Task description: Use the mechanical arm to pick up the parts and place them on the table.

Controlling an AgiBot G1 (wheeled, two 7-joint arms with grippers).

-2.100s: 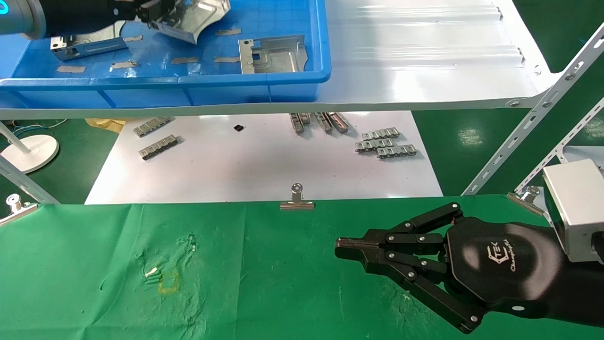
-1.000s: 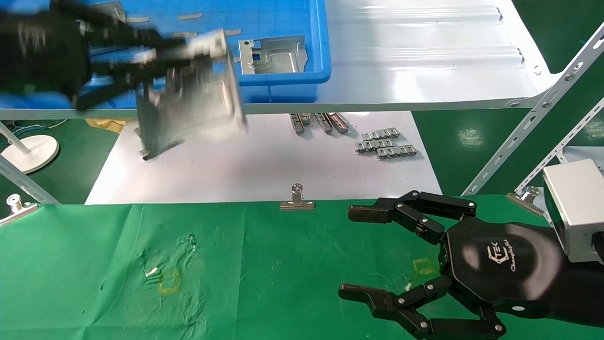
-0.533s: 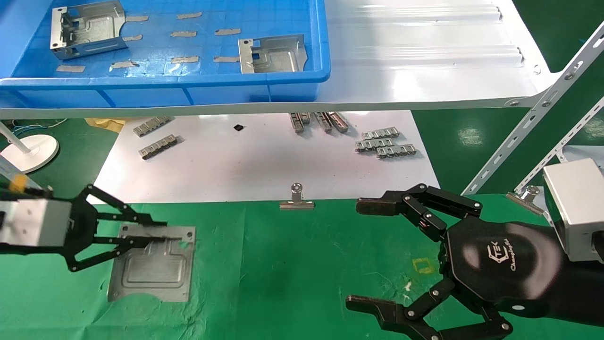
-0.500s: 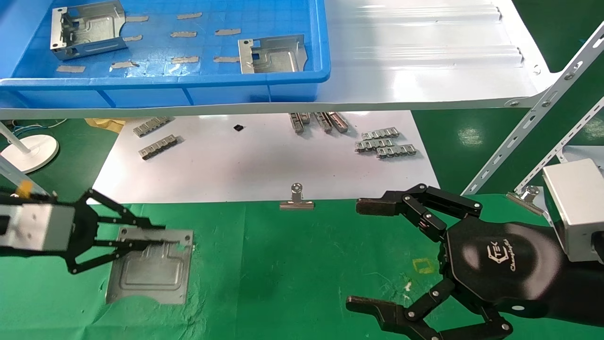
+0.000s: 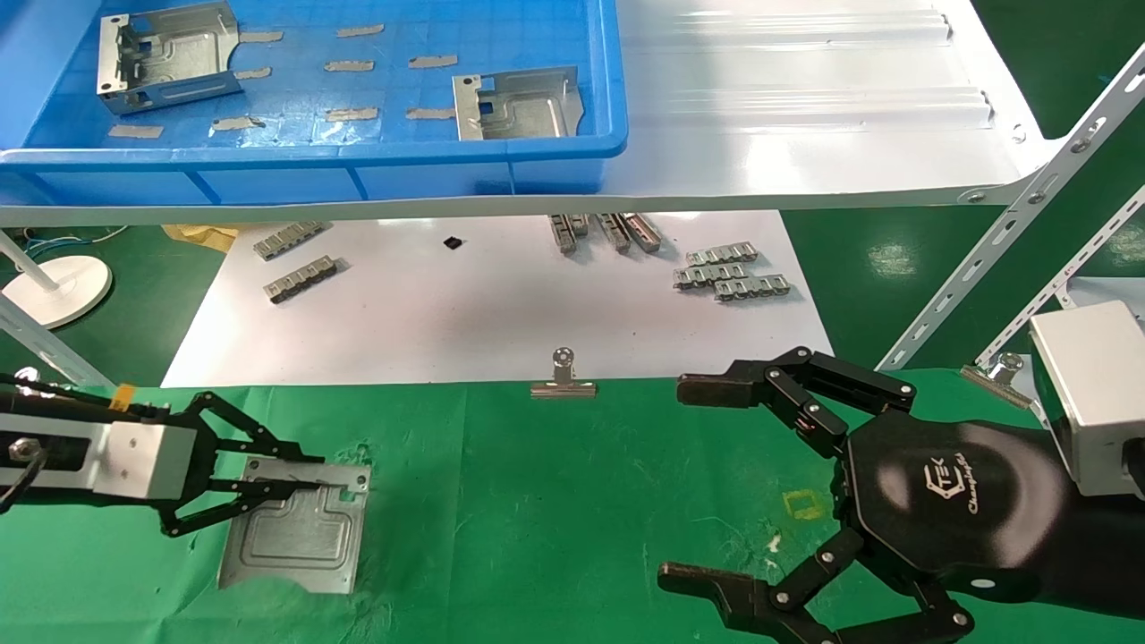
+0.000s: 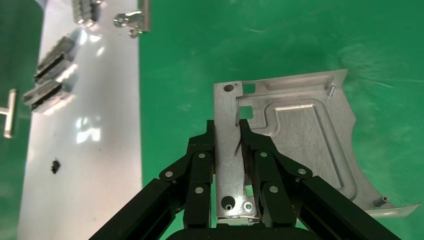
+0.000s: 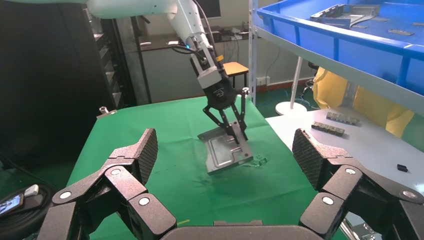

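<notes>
Three metal brackets show in the head view. Two lie in the blue bin (image 5: 358, 170) at the upper left of the frame: one (image 5: 165, 54) in its far left corner, the other (image 5: 517, 105) near its right wall. The third bracket (image 5: 300, 528) is at the lower left of the frame, over the green cloth surface (image 5: 537, 501).

The left tool (image 5: 295, 474) pinches that third bracket by the folded flange along its edge, with its black fingers (image 6: 205, 165) pressed together on either side of the metal. In the left wrist view the bracket (image 6: 295, 135) shows its stepped channel and curved cut-out edge. In the right wrist view the bracket (image 7: 227, 150) is tilted (its far corner looks to rest on the cloth while the gripped edge is higher), and the left tool (image 7: 231, 131) reaches down to it from above.

The right tool (image 5: 707, 487) sits at the lower right of the frame well above the surface, its fingers spread wide and holding nothing.

Between the bin's white shelf (image 5: 805, 116) and the cloth lies a white sheet (image 5: 501, 313) with small grey metal strips (image 5: 729, 271) scattered on it. A binder clip (image 5: 563, 380) sits at the cloth's far edge, mid-frame.
</notes>
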